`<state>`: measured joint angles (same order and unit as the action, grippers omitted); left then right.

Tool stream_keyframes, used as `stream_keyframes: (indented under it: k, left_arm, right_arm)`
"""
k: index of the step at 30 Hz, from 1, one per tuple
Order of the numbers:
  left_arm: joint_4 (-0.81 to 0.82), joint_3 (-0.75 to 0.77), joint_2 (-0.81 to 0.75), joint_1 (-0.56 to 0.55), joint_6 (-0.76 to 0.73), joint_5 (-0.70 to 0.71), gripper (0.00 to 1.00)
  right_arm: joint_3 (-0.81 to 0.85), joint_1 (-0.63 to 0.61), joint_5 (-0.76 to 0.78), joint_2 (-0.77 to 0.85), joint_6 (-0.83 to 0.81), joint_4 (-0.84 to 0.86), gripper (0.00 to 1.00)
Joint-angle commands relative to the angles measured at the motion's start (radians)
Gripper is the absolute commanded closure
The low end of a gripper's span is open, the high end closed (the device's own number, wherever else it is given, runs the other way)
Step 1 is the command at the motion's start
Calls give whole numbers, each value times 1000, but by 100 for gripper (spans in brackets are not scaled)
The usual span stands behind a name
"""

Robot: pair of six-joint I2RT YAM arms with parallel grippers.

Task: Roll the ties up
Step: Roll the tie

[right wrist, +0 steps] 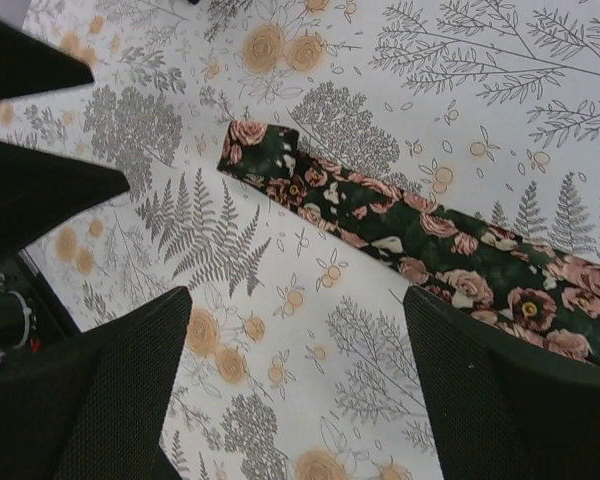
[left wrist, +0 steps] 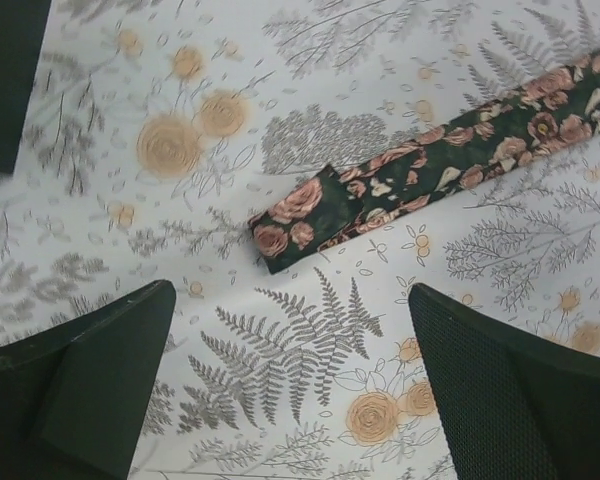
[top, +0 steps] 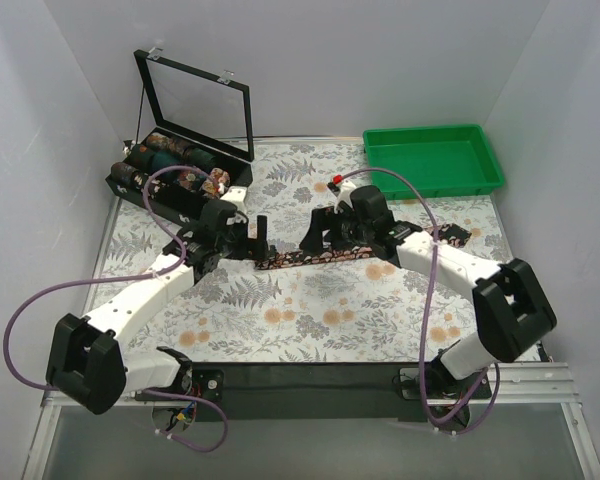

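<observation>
Since the tie (left wrist: 430, 170) lies unrolled on the surface (left wrist: 100, 250), left hand (left wrist: 290, 292) and right hand (right wrist: 298, 295) hover wide open above its end, presumably to start rolling.

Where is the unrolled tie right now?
In the top view, the tie lies flat across the middle of the table. Its left end is just below the left gripper, and it runs right under the right gripper.

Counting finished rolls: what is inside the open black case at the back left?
Several rolled ties, floral and teal, fill the case. The left arm covers its near right corner, so an exact count is not possible.
</observation>
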<state>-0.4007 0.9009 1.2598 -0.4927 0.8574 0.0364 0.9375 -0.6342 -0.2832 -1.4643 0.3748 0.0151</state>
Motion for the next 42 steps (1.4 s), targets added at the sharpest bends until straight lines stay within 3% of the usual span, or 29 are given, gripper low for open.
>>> stream_keyframes:
  k: [1, 8, 19, 26, 35, 42]
  left_arm:
    - [7, -100, -78, 19, 314, 129, 2]
    - [10, -194, -97, 32, 410, 174, 2]
    - [-3, -186, -77, 43, 428, 140, 2]
    - [-3, -185, -73, 43, 430, 137, 2]
    - [-3, -185, -66, 43, 430, 115, 2]
    - [-1, -178, -48, 43, 431, 89, 2]
  right_arm:
    - [96, -2, -5, -101, 117, 128, 23]
    - [202, -28, -24, -310, 196, 210, 27]
    - [326, -77, -47, -517, 254, 267, 38]
    - [319, -94, -67, -558, 288, 322, 44]
    - [231, -101, -40, -524, 302, 368, 64]
    - [161, -101, -30, -493, 314, 410, 73]
